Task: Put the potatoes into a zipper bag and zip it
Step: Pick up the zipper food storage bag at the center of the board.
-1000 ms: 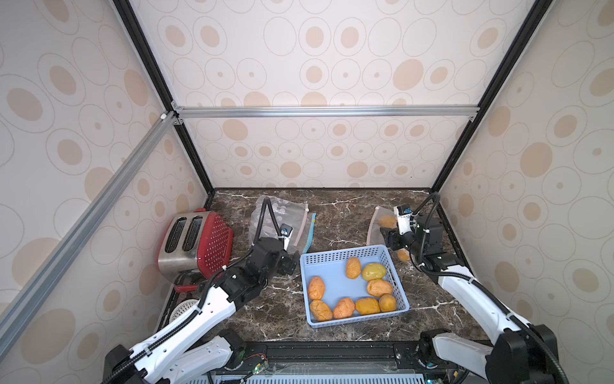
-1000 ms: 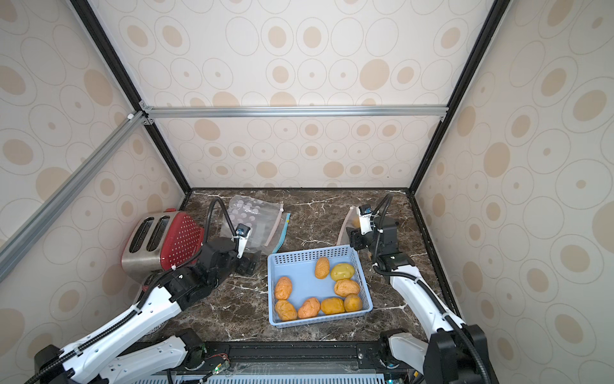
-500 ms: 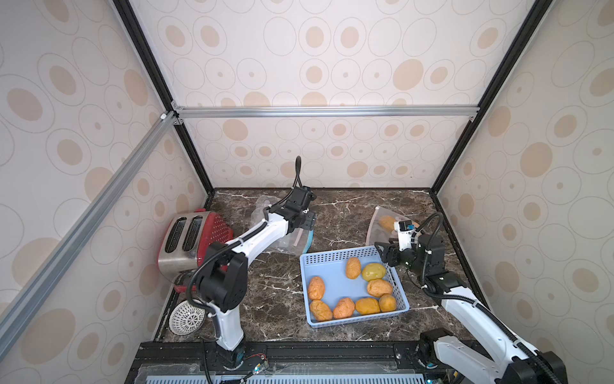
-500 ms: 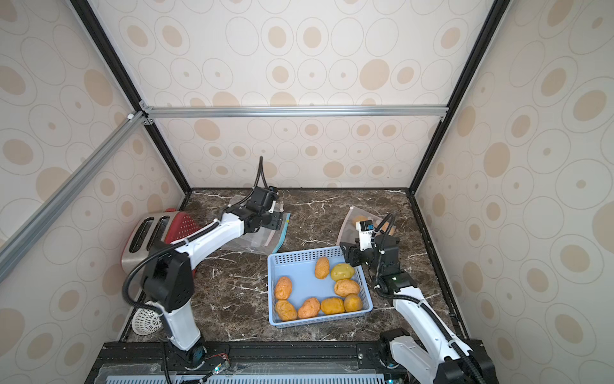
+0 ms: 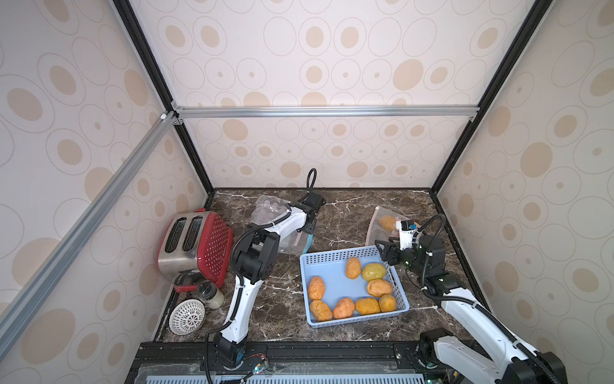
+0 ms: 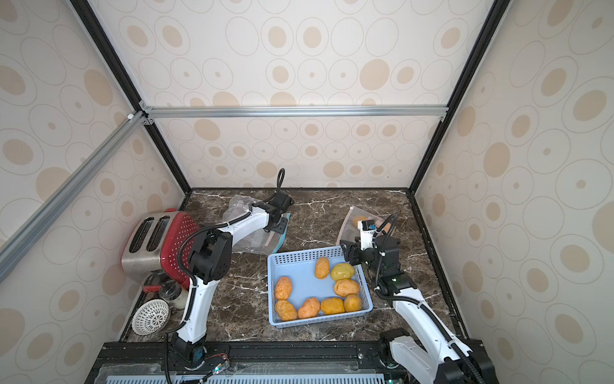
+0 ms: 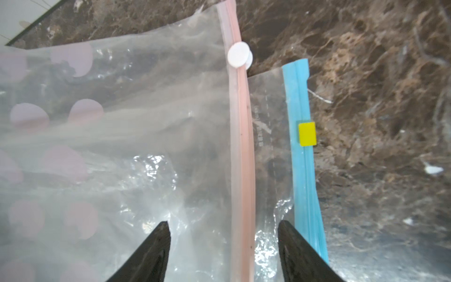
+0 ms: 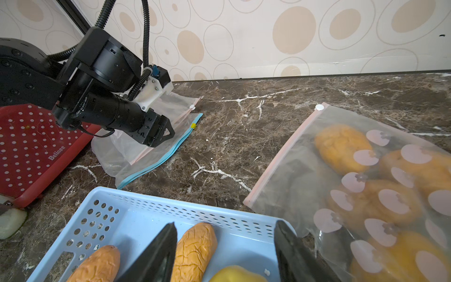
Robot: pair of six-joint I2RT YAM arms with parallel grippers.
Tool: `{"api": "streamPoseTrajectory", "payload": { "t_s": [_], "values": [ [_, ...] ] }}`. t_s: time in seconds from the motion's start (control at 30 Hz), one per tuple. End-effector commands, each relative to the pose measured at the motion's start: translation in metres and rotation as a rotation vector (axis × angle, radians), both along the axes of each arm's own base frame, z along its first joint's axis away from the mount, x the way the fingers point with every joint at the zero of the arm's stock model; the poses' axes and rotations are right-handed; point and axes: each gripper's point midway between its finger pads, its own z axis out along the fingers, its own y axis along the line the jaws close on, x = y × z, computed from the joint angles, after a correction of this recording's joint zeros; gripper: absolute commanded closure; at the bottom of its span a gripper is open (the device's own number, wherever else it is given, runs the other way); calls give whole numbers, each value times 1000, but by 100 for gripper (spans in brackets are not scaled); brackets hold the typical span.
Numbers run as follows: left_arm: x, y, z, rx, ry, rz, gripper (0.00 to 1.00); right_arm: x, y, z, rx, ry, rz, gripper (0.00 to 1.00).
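Eight potatoes (image 5: 379, 288): we count them in the blue basket (image 5: 339, 258) at the near middle of the table (image 5: 282, 299), seven orange and one yellow-green.
Right pincer (image 8: 225, 223): released, jaws apart above the basket's far right corner, gripping nothing.
Left pincer (image 7: 223, 222): released, its tips on either side of the pink zip strip (image 7: 241, 146) of an empty dotted bag (image 7: 122, 134); we cannot tell whether they touch it.
Blue-zip bag (image 7: 302, 171): flat, partly under the dotted bag, with a yellow slider (image 7: 307, 134).
Toaster (image 5: 196, 246): red, at the left edge.
Filled bag (image 8: 366, 183): far right, beyond the basket, with more potatoes inside and a white slider (image 8: 319, 107) at the strip's end.
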Motion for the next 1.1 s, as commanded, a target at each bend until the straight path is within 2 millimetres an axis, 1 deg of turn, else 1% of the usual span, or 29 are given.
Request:
{"api": "streamPoseTrajectory", "payload": {
  "t_s": [0.0,0.07,0.17,0.2,0.3,0.4,0.43,0.5,0.6,0.67,0.7,0.73,0.8,0.93,0.97,1.03,1.07],
  "values": [
    [11,8,11,48,-24,20,35,0,3,-4,5,6,6,36],
    [11,9,5,57,-8,13,41,0,3,-3,2,5,7,36],
    [12,13,-2,57,9,12,53,-1,3,-3,1,2,9,36],
    [12,14,-5,58,16,11,55,-1,3,-3,1,4,9,36],
    [12,21,-10,64,28,22,55,-1,4,-5,2,11,13,36],
    [12,24,-11,66,26,24,53,0,4,-7,2,21,15,36],
    [12,23,-12,64,23,25,53,0,5,-8,0,24,15,36],
    [12,24,-14,65,22,24,57,0,5,-8,-4,27,16,36],
    [12,28,-19,65,22,31,76,0,5,-10,-6,27,17,36],
    [13,29,-22,55,28,36,93,0,6,-10,-5,28,22,36],
    [13,29,-20,53,25,38,97,0,6,-10,-6,28,23,36],
    [14,30,-17,53,18,41,100,0,6,-10,-7,28,24,37],
    [16,31,-3,50,-14,48,100,0,6,-11,-9,29,27,36],
    [17,35,47,28,-106,66,100,1,8,-13,-10,35,32,37],
    [15,37,62,21,-127,67,100,1,8,-14,-9,40,33,37],
    [9,42,84,10,-151,61,100,1,9,-14,-9,44,36,38],
    [5,45,91,11,-155,53,100,1,9,-15,-8,46,38,38]
  ]
}}
